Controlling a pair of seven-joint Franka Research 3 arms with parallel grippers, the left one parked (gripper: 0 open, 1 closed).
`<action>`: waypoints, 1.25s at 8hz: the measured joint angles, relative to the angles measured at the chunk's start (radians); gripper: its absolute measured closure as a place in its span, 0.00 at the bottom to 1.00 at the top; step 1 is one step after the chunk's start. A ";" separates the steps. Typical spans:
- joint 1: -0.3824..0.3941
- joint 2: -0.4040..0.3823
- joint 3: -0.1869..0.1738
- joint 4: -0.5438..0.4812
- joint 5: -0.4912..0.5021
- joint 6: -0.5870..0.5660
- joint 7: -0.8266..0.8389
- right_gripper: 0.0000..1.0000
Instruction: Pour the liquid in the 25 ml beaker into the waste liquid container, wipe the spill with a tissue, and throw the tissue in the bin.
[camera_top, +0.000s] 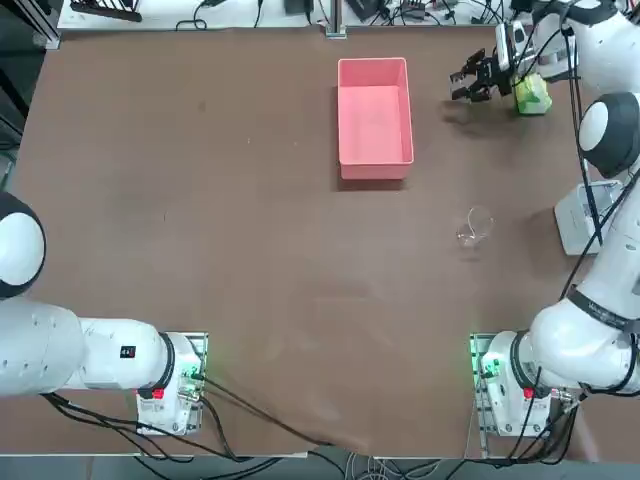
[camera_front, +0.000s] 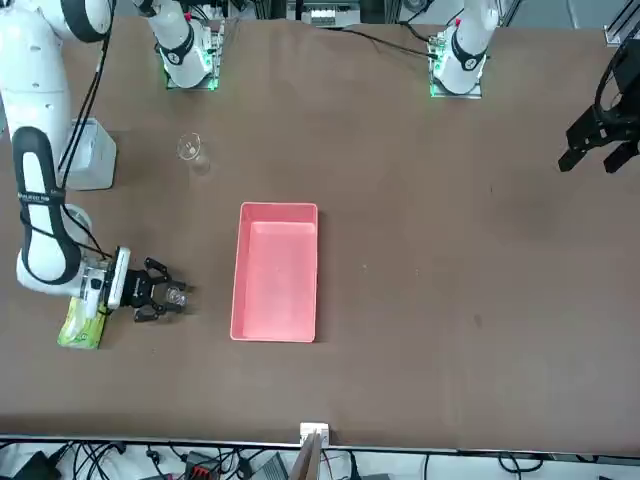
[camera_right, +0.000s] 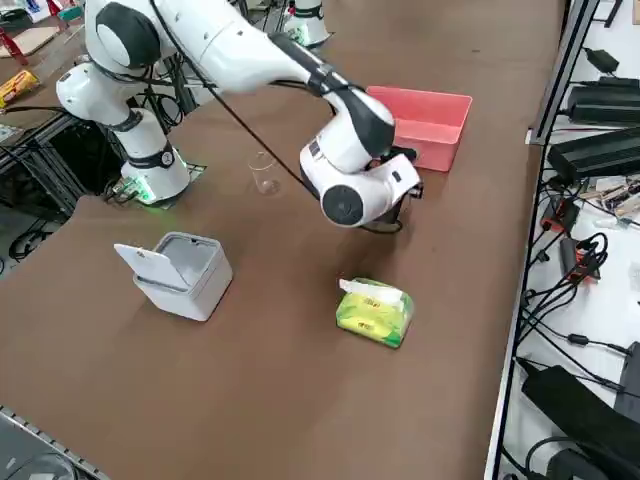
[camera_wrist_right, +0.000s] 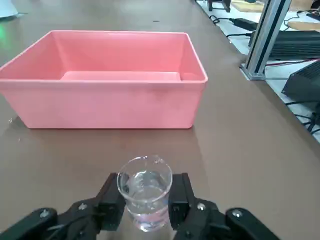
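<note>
The right gripper (camera_wrist_right: 146, 202) pinches the 25 ml beaker (camera_wrist_right: 145, 192) between its two fingers (camera_wrist_right: 111, 200); liquid shows in the glass, which stands upright. In the top view gripper and beaker sit at the upper right, between the pink box (camera_top: 374, 117) and the green tissue pack (camera_top: 532, 94). A larger clear beaker (camera_top: 475, 226) stands right of centre, apart from them.

A larger clear glass beaker (camera_top: 474, 227) stands well apart from the lime-green tissue pack (camera_right: 374, 312), toward the arms' bases.
</note>
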 joint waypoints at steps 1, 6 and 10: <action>0.024 -0.028 -0.014 0.001 -0.020 0.008 0.034 0.53; 0.226 -0.160 -0.138 -0.005 -0.127 0.034 0.249 0.53; 0.491 -0.200 -0.264 -0.005 -0.229 0.111 0.480 0.53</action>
